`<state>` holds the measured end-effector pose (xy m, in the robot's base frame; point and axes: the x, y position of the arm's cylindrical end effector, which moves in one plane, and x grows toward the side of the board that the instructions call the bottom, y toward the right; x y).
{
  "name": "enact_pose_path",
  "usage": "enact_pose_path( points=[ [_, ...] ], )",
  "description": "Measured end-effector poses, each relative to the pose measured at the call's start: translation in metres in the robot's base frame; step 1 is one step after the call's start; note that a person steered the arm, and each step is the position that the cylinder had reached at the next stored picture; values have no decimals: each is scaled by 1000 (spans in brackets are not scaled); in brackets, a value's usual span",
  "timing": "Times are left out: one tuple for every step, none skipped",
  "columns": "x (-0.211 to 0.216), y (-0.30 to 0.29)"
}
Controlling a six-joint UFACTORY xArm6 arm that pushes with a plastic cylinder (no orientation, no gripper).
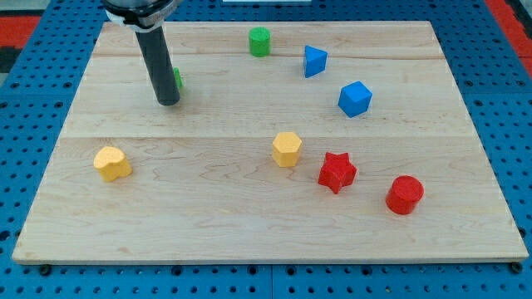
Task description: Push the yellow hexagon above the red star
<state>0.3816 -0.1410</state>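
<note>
Guessing the small yellow hexagon block (286, 149) is light, rigid and slidey on the wooden bench (249, 224), sitting just upper-left of the red star block (337, 172); no jaws here, so my tip (168, 101), far off up-left, should push its left face.
</note>
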Motion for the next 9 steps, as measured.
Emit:
enact_pose_path(
  points=[
    [53, 22],
    [86, 54],
    [84, 131],
    [89, 203],
    [99, 224],
    [99, 226],
    [121, 247],
    [152, 270],
    [139, 293]
  ],
)
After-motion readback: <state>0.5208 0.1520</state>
